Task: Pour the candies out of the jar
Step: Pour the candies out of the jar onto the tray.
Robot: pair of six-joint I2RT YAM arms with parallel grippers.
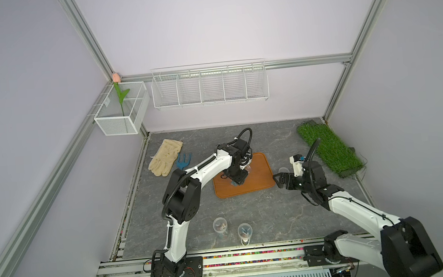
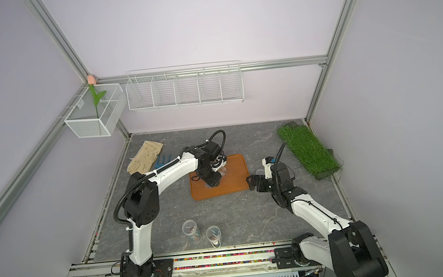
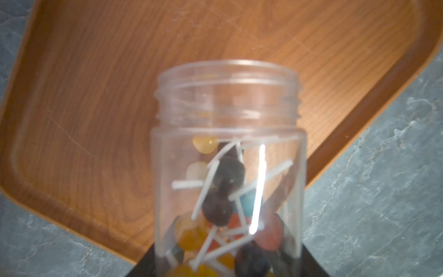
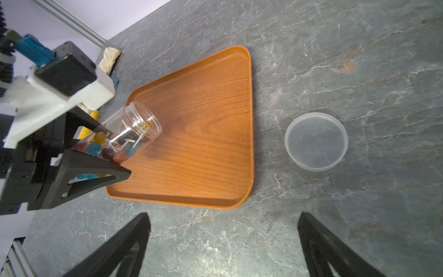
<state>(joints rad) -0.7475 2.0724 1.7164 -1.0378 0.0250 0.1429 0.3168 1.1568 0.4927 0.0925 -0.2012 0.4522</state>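
The jar [image 4: 141, 120] is clamped between the fingers of the left pincer [image 4: 117, 151]. It is tilted, with its open mouth reaching out past the fingertips above the wooden tray [image 4: 203, 144]. The candies [image 4: 107, 148] are seen inside the jar, most of them heaped at the gripped end. The right pincer [image 4: 224, 218] is spread wide, and nothing is held in it. Ahead of it, the clear lid [image 4: 316, 141] is seen lying on the table [image 4: 359, 60], just beside the tray.
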